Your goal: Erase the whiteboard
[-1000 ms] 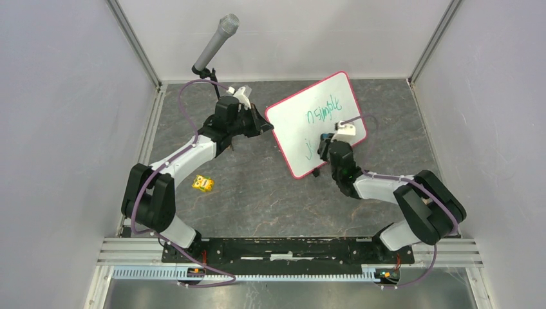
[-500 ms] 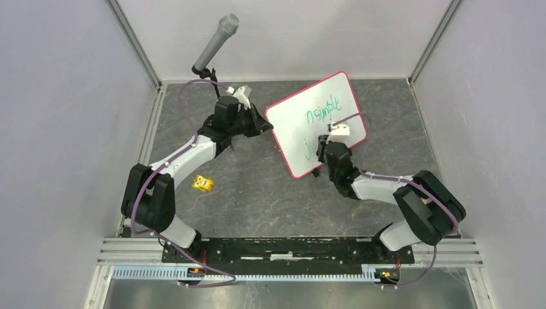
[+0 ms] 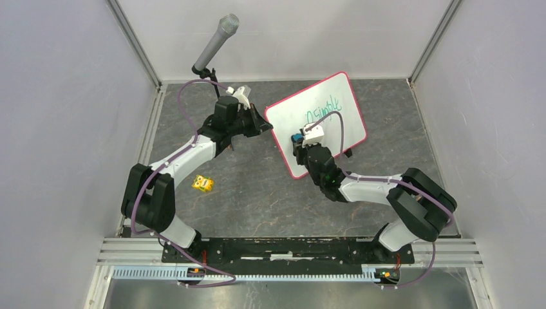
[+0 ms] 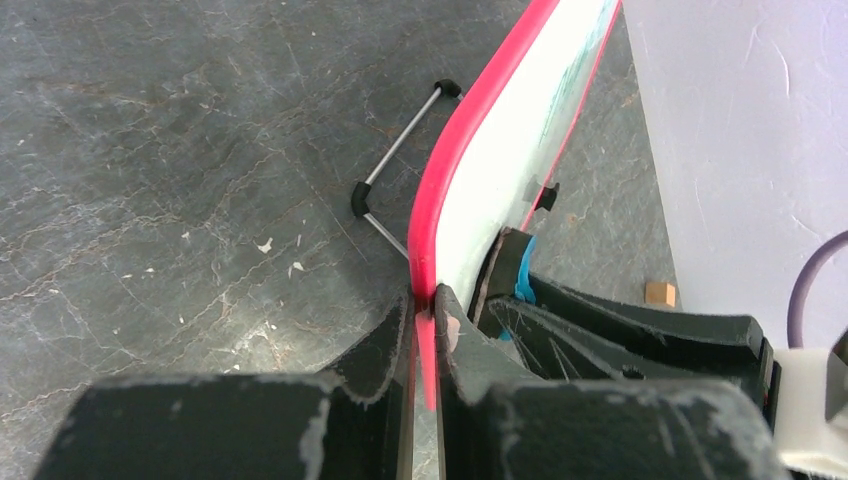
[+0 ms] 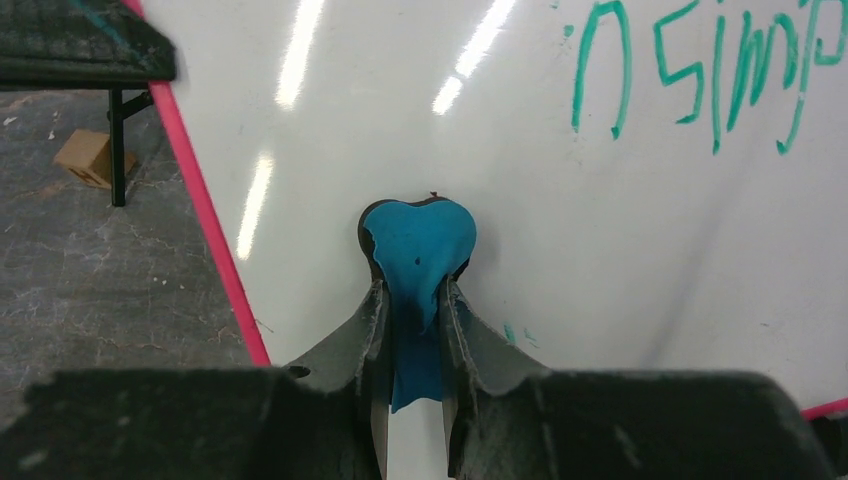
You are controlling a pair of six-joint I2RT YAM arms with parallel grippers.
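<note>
The whiteboard (image 3: pixel 325 106), white with a pink-red frame, stands tilted at the back middle of the floor. Green writing (image 3: pixel 322 108) remains on its upper part; it also shows in the right wrist view (image 5: pixel 700 85). My left gripper (image 3: pixel 265 127) is shut on the board's left frame edge (image 4: pixel 455 170). My right gripper (image 3: pixel 297 143) is shut on a blue eraser (image 5: pixel 418 262) and presses it against the lower left of the board face (image 5: pixel 600 250). A few small green specks (image 5: pixel 512 335) remain near the eraser.
A yellow block (image 3: pixel 203 183) lies on the grey floor at the left. A microphone (image 3: pixel 215 42) on a stand leans at the back left. A small tan cube (image 5: pixel 88 157) lies on the floor to the right of the board. Walls enclose three sides.
My right gripper has slid the eraser left across the board; the green mark on the lower part is gone. The left arm and board have not moved.
</note>
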